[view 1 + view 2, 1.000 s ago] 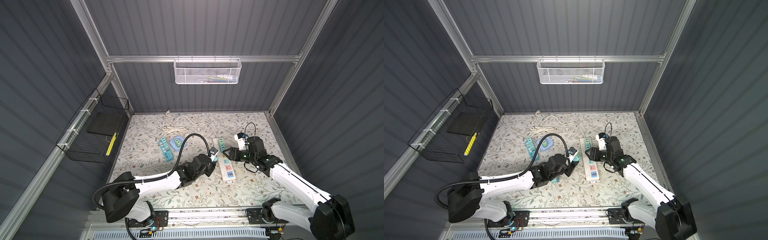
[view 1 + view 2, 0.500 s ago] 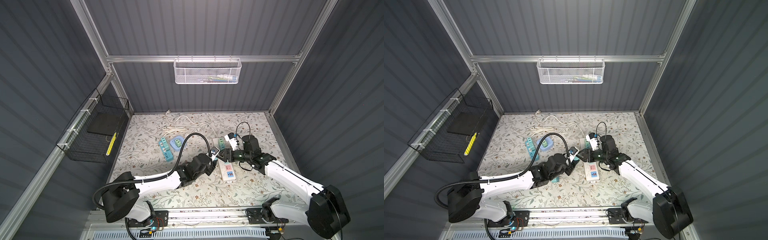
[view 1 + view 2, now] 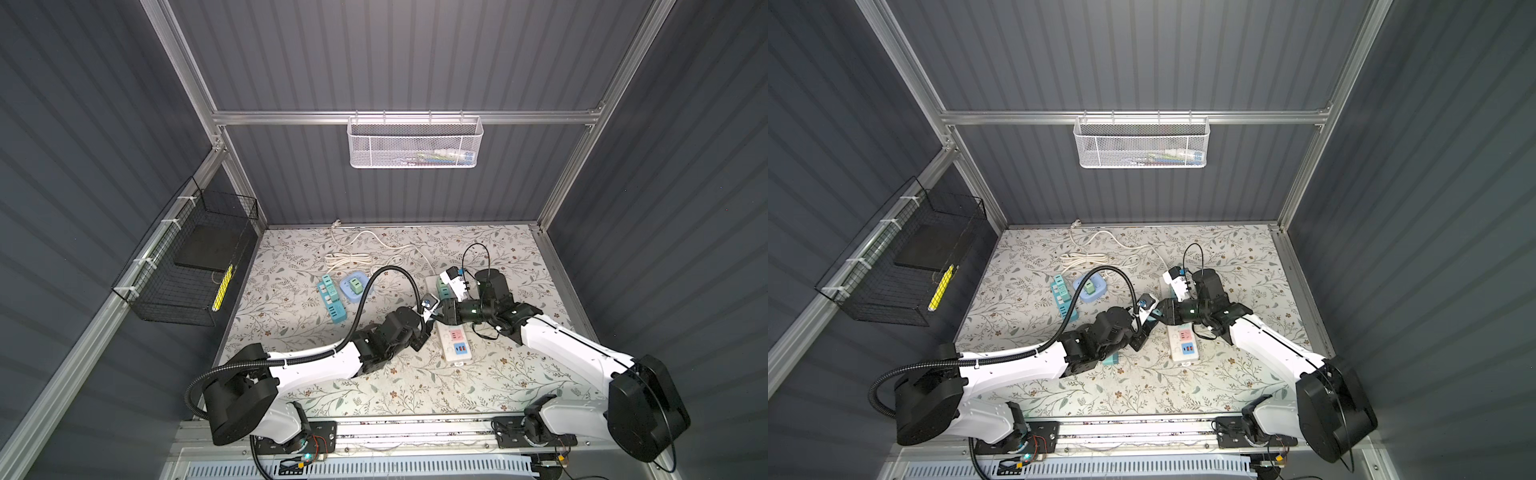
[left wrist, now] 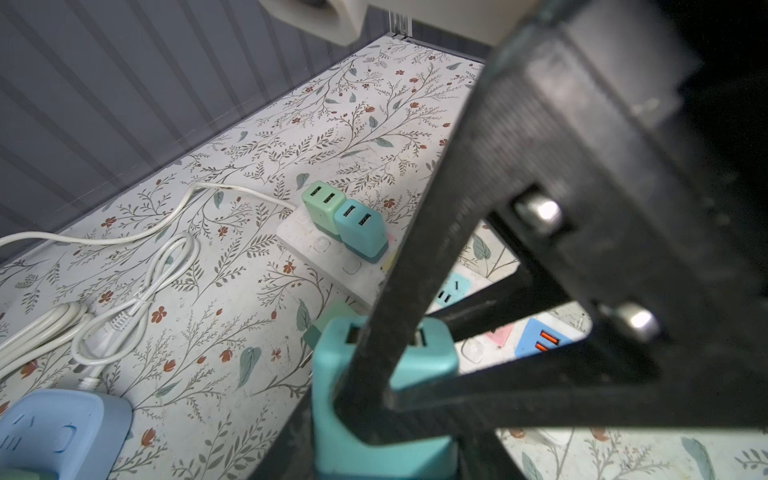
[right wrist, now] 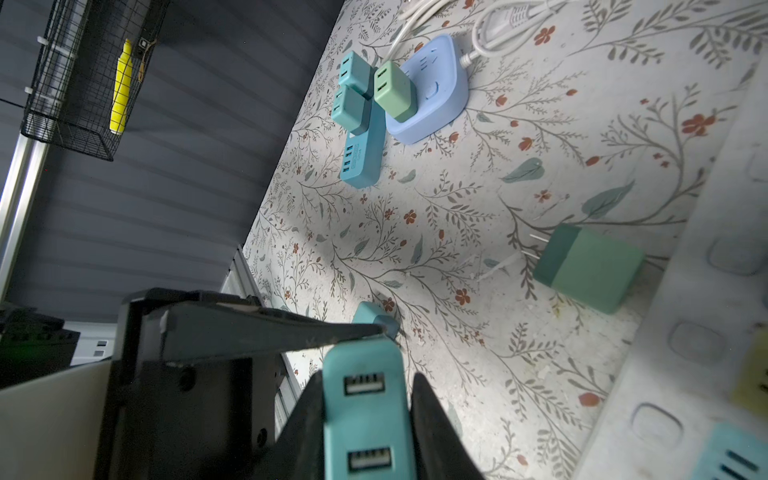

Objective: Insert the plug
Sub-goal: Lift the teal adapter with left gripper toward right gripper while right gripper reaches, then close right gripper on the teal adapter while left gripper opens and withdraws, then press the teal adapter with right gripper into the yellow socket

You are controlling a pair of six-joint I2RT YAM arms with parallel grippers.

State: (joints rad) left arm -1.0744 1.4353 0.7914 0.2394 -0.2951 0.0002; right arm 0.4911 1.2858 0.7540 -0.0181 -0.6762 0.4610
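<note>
The teal plug (image 5: 365,419), its face with two USB ports turned to the right wrist camera, hangs over the floral mat (image 3: 291,332), just beside the long edge of the white power strip (image 3: 457,353) and not in any socket. The right gripper (image 5: 365,386) is narrowed onto it, one black finger (image 5: 432,424) flat against each side. The left gripper (image 3: 428,326) meets it from the opposite direction. In the left wrist view the plug's body sits tight between its dark fingers, and in the right wrist view one left finger (image 5: 291,330) lies along the plug's upper end, so both grippers grasp the same plug.

There are three socket units: the white strip, a teal strip (image 3: 334,307) and a pale blue square socket (image 5: 436,95). Seven other chargers can be counted:
- A green one (image 4: 320,203) and a teal one (image 4: 361,228) stand side by side on the white strip.
- Two teal ones (image 5: 353,68) (image 5: 351,110) stand on the teal strip.
- One green one (image 5: 392,89) stands on the blue socket.
- One green one (image 5: 582,270) lies on its side on the mat, prongs showing, next to the white strip.
- One teal one lies on the mat towards the front.
</note>
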